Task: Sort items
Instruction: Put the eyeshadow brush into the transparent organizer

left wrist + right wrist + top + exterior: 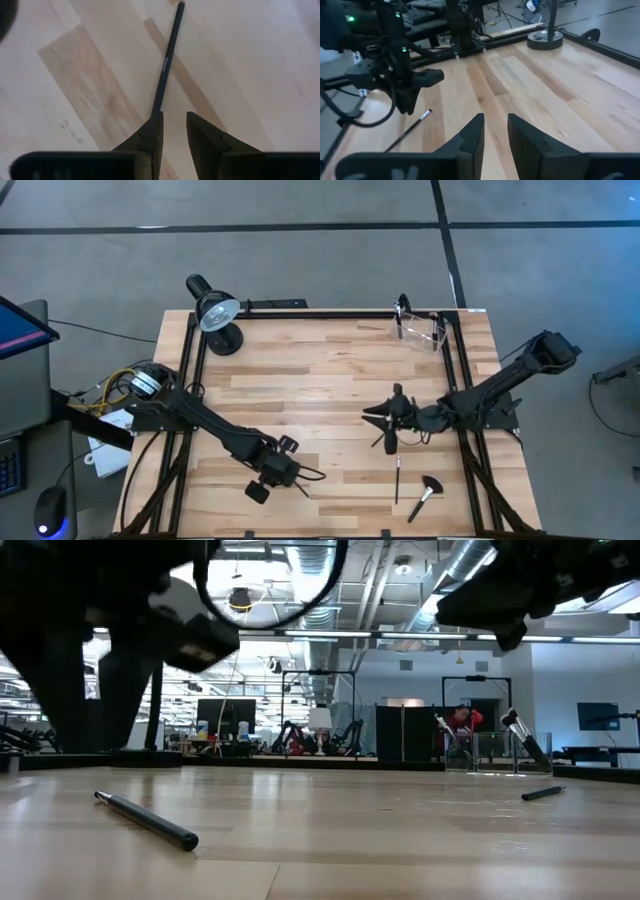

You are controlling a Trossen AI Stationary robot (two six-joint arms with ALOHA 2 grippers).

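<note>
Sorting looks barely begun: the clear container (420, 330) holds a brush or two (contents hard to tell). Left gripper (174, 131), jaws narrowly parted and empty, hovers with a slim brush (167, 65) lying just ahead of its tips. Right gripper (495, 131), narrow gap, holds nothing; a fan brush (428, 493) and another brush (397, 479) lie unsorted nearby.

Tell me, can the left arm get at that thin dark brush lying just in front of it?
Probably yes. The left gripper hangs right above the dark brush, jaws slightly apart, with only bare table around it.
</note>
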